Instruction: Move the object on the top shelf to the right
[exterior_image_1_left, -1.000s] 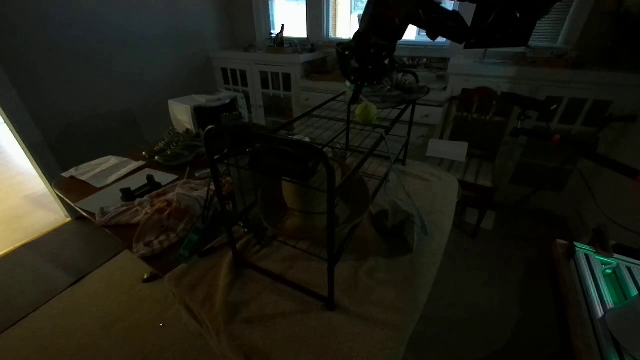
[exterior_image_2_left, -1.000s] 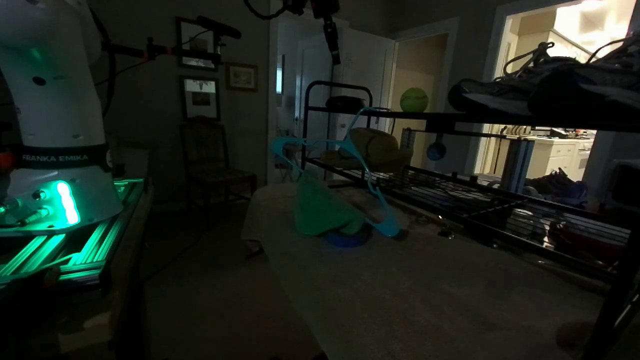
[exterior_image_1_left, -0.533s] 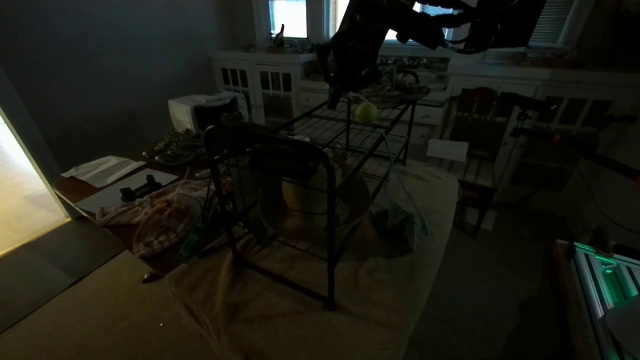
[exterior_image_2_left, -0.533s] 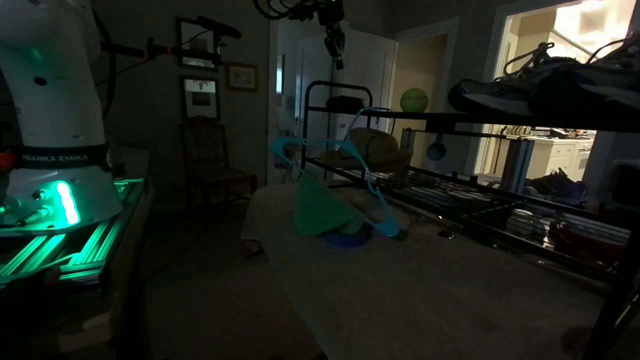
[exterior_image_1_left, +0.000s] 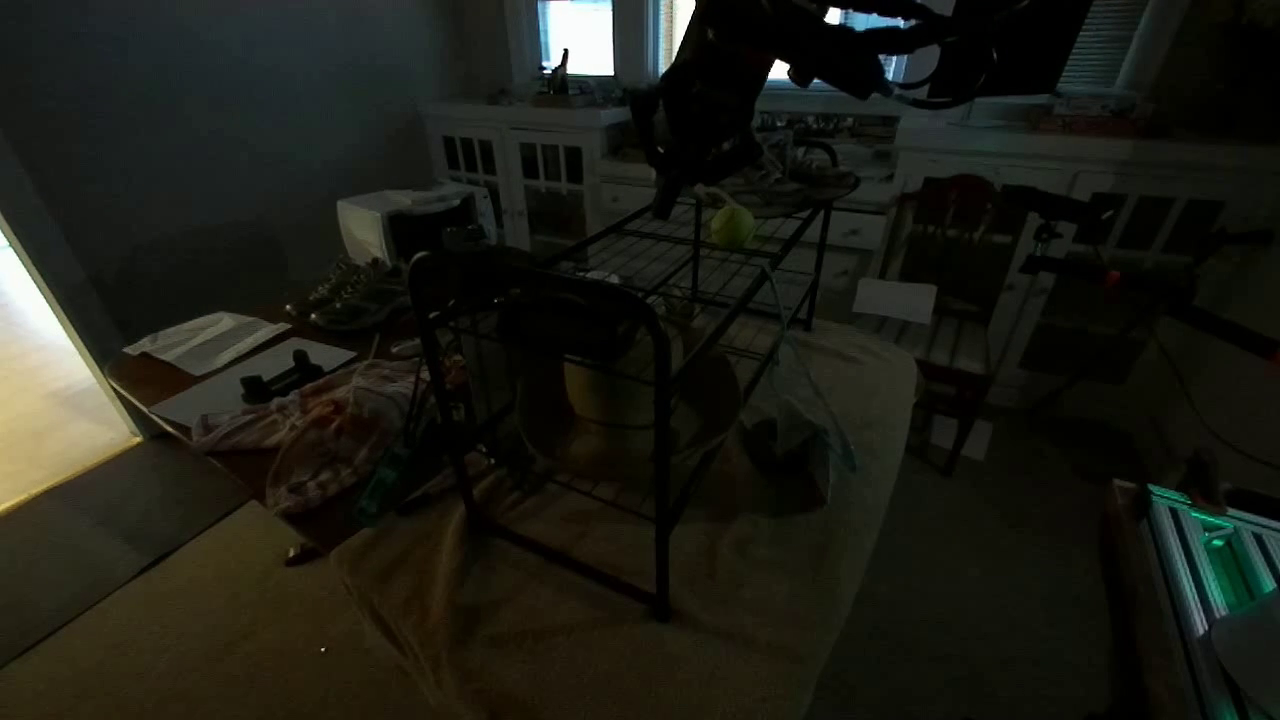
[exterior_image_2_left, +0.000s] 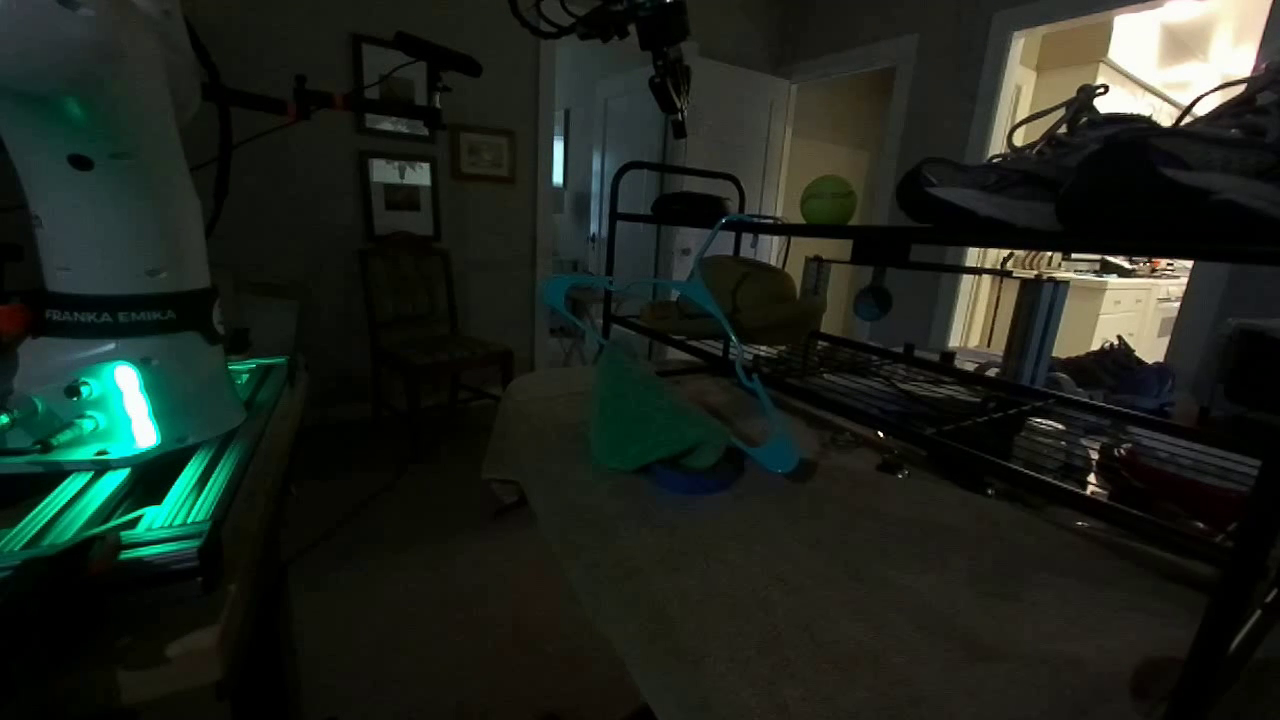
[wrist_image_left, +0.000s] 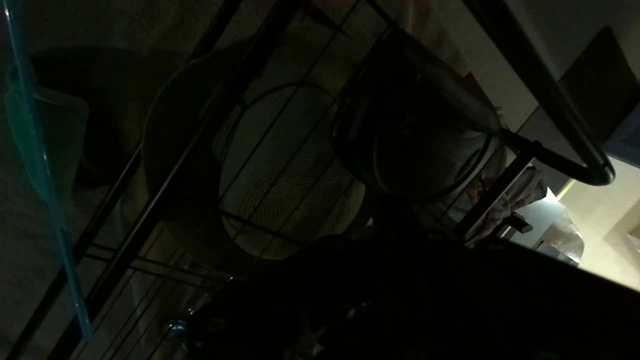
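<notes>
Catching papers (exterior_image_1_left: 205, 342) at the far left in an exterior view, lying on the worktop (exterior_image_1_left: 145, 380), then a black dumbbell (exterior_image_1_left: 282, 377) and a patterned cloth (exterior_image_1_left: 330, 425) just beside it. Spotting dark shoes (exterior_image_1_left: 355, 300) a little further over on the same worktop. Reaching the black rack (exterior_image_1_left: 661, 500) now, and seeing a black rounded object (exterior_image_1_left: 570, 322) sitting on the top shelf (exterior_image_1_left: 650, 238), the uppermost wire tier, beside the arched end. Peering down through the top shelf in the wrist view, finding a brimmed hat (wrist_image_left: 287, 197) lying underneath. And hovering above the top shelf with the end effector (exterior_image_2_left: 678, 122), standing clear of the black rounded object; being unable to judge, from so dark an outline, between spread and closed! Passing along to a yellow-green tennis ball (exterior_image_1_left: 732, 227) in both exterior views, resting on the top shelf too, with grey shoes (exterior_image_2_left: 1090, 180) near it, toward the end opposite the arch. Noticing a blue hanger (exterior_image_2_left: 708, 297) dangling from the top shelf's side rail, near a green object (exterior_image_2_left: 645, 420) resting on the worktop. Meeting, over at the right, a dark chair (exterior_image_1_left: 945, 340) carrying a white sheet (exterior_image_1_left: 895, 300).
</notes>
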